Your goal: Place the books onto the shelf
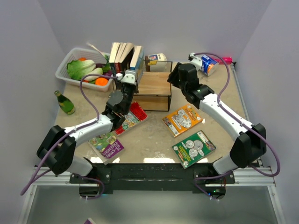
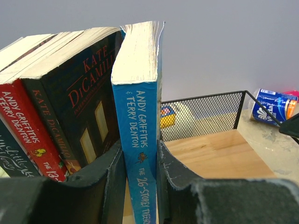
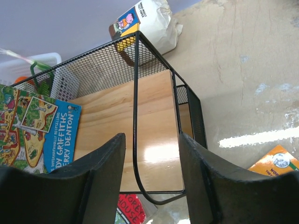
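Currently the left gripper (image 2: 140, 186) is clamped on the spine of the blue book (image 2: 138, 121). It holds that book upright at the left end of the shelf (image 1: 154, 86) top board, beside the other upright books (image 1: 120, 56). The dark one (image 2: 84, 107) is next to it, then a red-spined one (image 2: 28, 126).

The right gripper (image 3: 152, 172) is at the shelf's right end with its fingers (image 3: 100, 172) parted, straddling the black wire end frame (image 3: 135, 93). The wire runs through the gap with no contact visible, and nothing is held.

Four books lie flat on the table (image 1: 149, 135) in front of the shelf:
- red cover (image 1: 134, 114), just off its front-left corner, partly under the left arm
- orange one (image 1: 182, 120), off its front-right corner
- green coin one (image 1: 193, 148), further forward of the shelf on the right
- purple-green one (image 1: 106, 145), further forward of the shelf on the left

The white basket (image 1: 70, 80) of vegetables is left of the shelf, the green bottle (image 1: 65, 102) front-left of it, and the paper bag (image 1: 158, 58) behind it.
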Motion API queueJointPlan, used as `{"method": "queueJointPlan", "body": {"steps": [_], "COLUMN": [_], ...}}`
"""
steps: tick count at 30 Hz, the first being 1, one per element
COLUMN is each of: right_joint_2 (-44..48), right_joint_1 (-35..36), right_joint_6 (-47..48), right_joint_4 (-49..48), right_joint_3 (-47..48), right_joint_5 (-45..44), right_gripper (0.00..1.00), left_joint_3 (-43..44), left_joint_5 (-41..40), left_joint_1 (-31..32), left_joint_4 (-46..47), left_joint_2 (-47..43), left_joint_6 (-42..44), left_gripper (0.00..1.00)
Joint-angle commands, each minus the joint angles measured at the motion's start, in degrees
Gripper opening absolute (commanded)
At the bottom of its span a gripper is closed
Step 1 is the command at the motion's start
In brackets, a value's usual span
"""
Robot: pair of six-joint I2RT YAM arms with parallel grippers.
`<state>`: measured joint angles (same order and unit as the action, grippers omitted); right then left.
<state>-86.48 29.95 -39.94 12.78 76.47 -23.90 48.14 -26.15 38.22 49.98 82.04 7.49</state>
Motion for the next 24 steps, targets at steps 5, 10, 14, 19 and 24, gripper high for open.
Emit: {"method": "queueJointPlan", "body": {"steps": [5,10,14,19,24], "right_joint_2": [-0.8,-1.1,-1.3,-1.2,-1.2], "right_joint_1": [-0.2,-0.3,-0.3,-0.2,-0.3], "right_joint_6": [0.8,1.0,1.2,1.2,1.3], "right_joint_4": [-3.7,-4.1,-4.0,-4.1,-4.1], "right_joint_3": [1.9,2.0,1.8,1.5,1.5], "right_joint_5": [1.3,1.8,2.3,2.6,2.7], "right_gripper": [0.43,0.36,0.33,0.30,0.31], "left_joint_3": [4.7,5.4,5.8,6.6,6.4], "left_joint_5": [-1.5,-1.3,-1.2,-1.5,-1.4], "left_joint_1": [-2.9,-4.0,-4.5,-5.1,-5.2], "left_joint_4": [6.4,6.2,6.1,5.7,4.1], "left_joint_2": [0.9,2.1,2.7,3.2,2.5], "left_joint_6": [-2.3,-3.4,-3.6,-3.4,-4.3], "left_gripper": [0.00,0.00,0.00,0.00,0.02]}}
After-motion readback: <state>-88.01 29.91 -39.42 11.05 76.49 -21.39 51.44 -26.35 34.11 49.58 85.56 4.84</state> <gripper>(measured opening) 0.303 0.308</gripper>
